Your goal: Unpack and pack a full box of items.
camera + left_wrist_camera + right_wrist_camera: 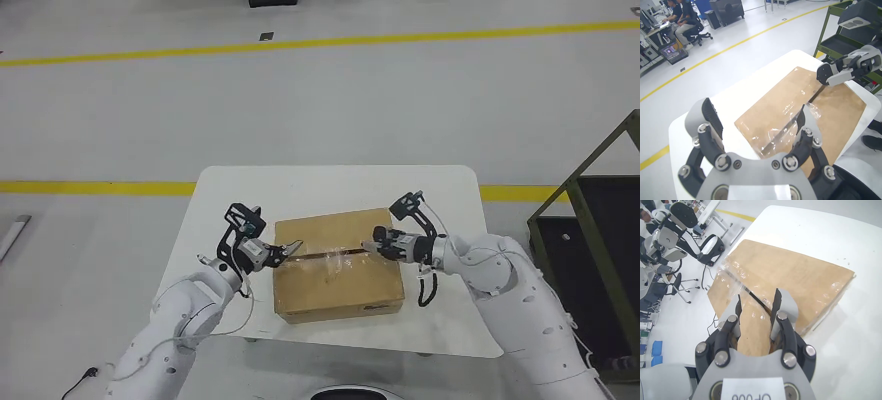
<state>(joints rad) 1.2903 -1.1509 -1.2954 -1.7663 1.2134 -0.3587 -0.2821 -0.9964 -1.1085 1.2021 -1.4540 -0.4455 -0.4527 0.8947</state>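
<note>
Cardboard box (338, 275) is sat on desk (340, 190), flaps taped shut. Tape seam (335, 257) is laid along box's long axis. Left hand (286, 248) is held wide at box's left end; right hand (374, 246), narrower but open, is placed over seam at right end, judged nearer.

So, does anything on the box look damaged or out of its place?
Yes. The clear tape along the middle of the cardboard box is crumpled and partly lifted, and a narrow dark gap shows under it. The box itself looks whole and lies flat on the table.
</note>
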